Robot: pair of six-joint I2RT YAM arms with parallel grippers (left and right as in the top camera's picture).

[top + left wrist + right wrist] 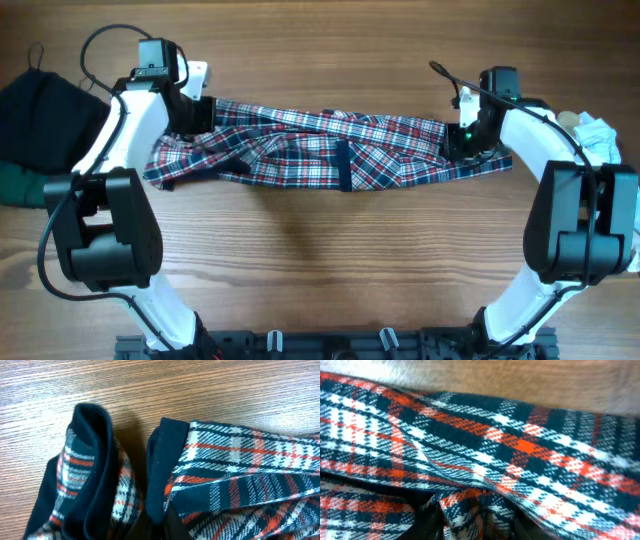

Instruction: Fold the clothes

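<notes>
Across the table's [320,260] far half: the shirt [330,150], ends at left gripper [192,112] and right gripper [468,142]. Left of it, another garment [40,110]; right of it, perhaps more cloth [598,135].

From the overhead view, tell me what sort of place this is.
Probably a robotics lab bench set up for laundry folding: two robot arms mounted at a wooden table, a plaid shirt stretched between them, and more clothes heaped at both ends.
</notes>
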